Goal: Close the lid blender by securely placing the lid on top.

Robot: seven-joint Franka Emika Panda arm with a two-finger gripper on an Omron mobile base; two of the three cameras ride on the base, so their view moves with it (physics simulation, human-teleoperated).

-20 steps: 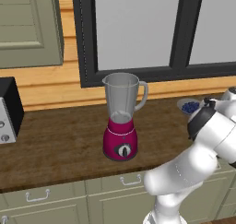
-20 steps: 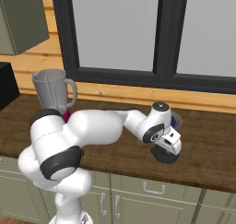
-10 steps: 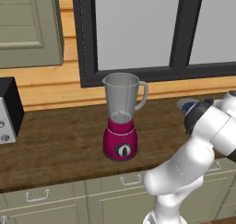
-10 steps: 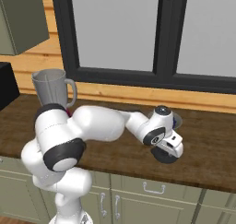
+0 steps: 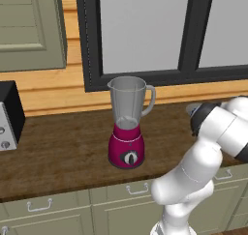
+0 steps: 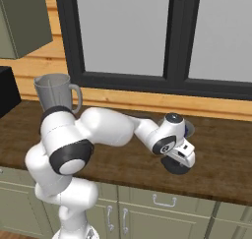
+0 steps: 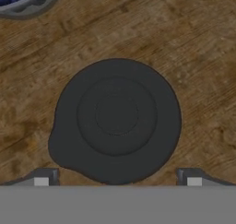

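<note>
The arm reaches out low over the counter's right part, elbow bent, wrist turned down. The gripper [image 7: 117, 177] points straight down at the counter, just above it, its 2 fingertips [image 7: 44, 176] spread wide apart with nothing clamped between them.

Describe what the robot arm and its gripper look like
The arm is glossy white, built of rounded, bulbous segments with dark grey bands at the joints. The gripper ends in two small dark fingertips with pale square pads. No cables are visible.
</note>
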